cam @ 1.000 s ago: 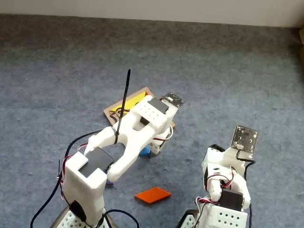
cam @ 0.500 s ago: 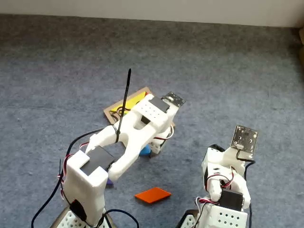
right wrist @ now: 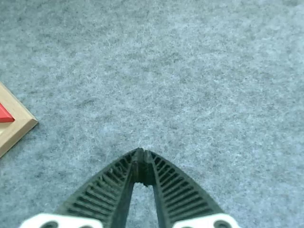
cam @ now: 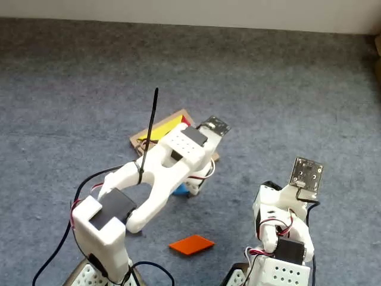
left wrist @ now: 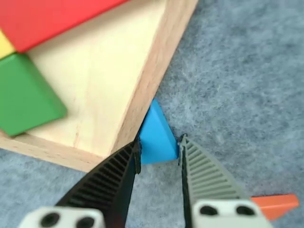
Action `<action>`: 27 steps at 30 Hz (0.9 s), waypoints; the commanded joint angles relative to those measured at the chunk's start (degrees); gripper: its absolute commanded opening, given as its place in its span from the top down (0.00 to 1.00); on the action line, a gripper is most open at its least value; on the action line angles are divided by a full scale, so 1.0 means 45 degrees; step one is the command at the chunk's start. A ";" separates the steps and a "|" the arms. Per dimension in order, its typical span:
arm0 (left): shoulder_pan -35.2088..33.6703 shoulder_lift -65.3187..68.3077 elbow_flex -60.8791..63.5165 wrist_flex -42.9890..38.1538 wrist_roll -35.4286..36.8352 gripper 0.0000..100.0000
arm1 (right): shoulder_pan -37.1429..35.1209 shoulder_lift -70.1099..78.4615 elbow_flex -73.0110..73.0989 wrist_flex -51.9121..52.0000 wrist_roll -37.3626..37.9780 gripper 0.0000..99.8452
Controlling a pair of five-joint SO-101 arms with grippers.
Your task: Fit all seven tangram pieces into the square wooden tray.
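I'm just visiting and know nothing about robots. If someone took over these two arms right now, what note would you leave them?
Left gripper: fingers shut on the blue triangle, just outside the tray at its corner.
Right gripper: shut, empty, over bare carpet.
Done: red piece, yellow piece and green piece are in the tray.
Left: the blue triangle and the orange piece on the carpet; other pieces outside the tray cannot be seen.

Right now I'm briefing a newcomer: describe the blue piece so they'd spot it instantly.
Find the wooden tray on the grey carpet. Outside its corner, touching the rim, a blue triangle sits between the fingers of the left gripper; the only blue piece.
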 commanded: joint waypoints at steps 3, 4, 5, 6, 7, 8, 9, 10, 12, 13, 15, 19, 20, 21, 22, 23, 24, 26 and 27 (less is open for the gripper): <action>0.0127 -0.0381 0.0264 -0.0410 -0.0059 0.86 | 0.0147 -0.0205 0.1416 -0.0029 0.0000 0.99; 0.0127 -0.0283 0.0147 -0.0391 -0.0059 0.86 | 0.0147 -0.0205 0.1416 -0.0029 0.0000 0.99; 0.0127 -0.0166 -0.0049 -0.0332 -0.0020 0.86 | 0.0147 -0.0205 0.1416 -0.0029 0.0000 0.99; 0.0127 -0.0010 -0.0205 -0.0332 0.0000 0.86 | 0.0147 -0.0205 0.1416 -0.0029 0.0000 0.99; 0.0127 0.0147 -0.0361 -0.0332 0.0000 0.86 | 0.0147 -0.0205 0.1416 -0.0029 0.0000 0.99; 0.0127 0.0283 -0.0479 -0.0332 0.0020 0.85 | 0.0147 -0.0205 0.1416 -0.0029 0.0000 0.99; 0.0127 0.0361 -0.0596 -0.0274 0.0020 0.83 | 0.0147 -0.0205 0.1416 -0.0029 0.0000 0.99; 0.0127 0.0440 -0.0713 -0.0098 0.0039 0.82 | 0.0147 -0.0205 0.1416 -0.0029 0.0000 0.99; 0.0107 0.0674 -0.1084 0.0254 0.0059 0.79 | 0.0147 -0.0205 0.1416 -0.0029 0.0000 0.99; 0.0107 0.0752 -0.1201 0.0371 0.0059 0.79 | 0.0147 -0.0205 0.1416 -0.0029 0.0000 0.99; 0.0107 0.0908 -0.1358 0.0469 0.0059 0.79 | 0.0147 -0.0205 0.1416 -0.0029 0.0000 0.99; 0.0107 0.1026 -0.1377 0.0410 -0.0059 0.83 | 0.0147 -0.0205 0.1416 -0.0029 0.0000 0.99; 0.0127 0.1065 -0.1377 0.0391 -0.0059 0.85 | 0.0147 -0.0205 0.1416 -0.0029 0.0000 0.99; 0.0166 0.1084 -0.1377 0.0391 -0.0078 0.88 | 0.0147 -0.0205 0.1416 -0.0029 0.0000 0.99; 0.0205 0.1084 -0.1377 0.0391 -0.0078 0.90 | 0.0147 -0.0205 0.1416 -0.0029 0.0000 0.99; 0.0205 0.1084 -0.1338 0.0391 -0.0078 0.92 | 0.0147 -0.0205 0.1416 -0.0029 0.0000 0.99; 0.0225 0.1084 -0.1299 0.0391 -0.0078 0.93 | 0.0147 -0.0205 0.1416 -0.0029 0.0000 0.99; 0.0186 0.1084 -0.1299 0.0391 -0.0078 0.93 | 0.0147 -0.0205 0.1416 -0.0029 0.0000 0.99; 0.0166 0.1084 -0.1280 0.0371 -0.0078 0.93 | 0.0147 -0.0205 0.1416 -0.0029 0.0000 0.99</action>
